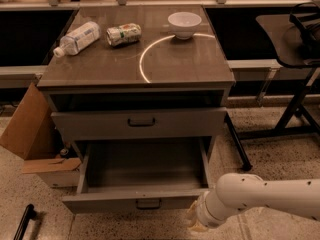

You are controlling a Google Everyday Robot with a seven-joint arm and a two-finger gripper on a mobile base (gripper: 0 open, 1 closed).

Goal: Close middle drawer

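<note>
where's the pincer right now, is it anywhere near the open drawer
In the camera view the pincer sits at the bottom edge, right of centre, close beside the right front corner of the pulled-out middle drawer; whether it touches the drawer front cannot be told.

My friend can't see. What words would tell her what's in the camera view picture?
The middle drawer of a grey cabinet stands wide open, and the robot's gripper is low down by its right front corner. The top drawer is shut. On the cabinet are a bottle and a can, both on their sides, and a white bowl.
</note>
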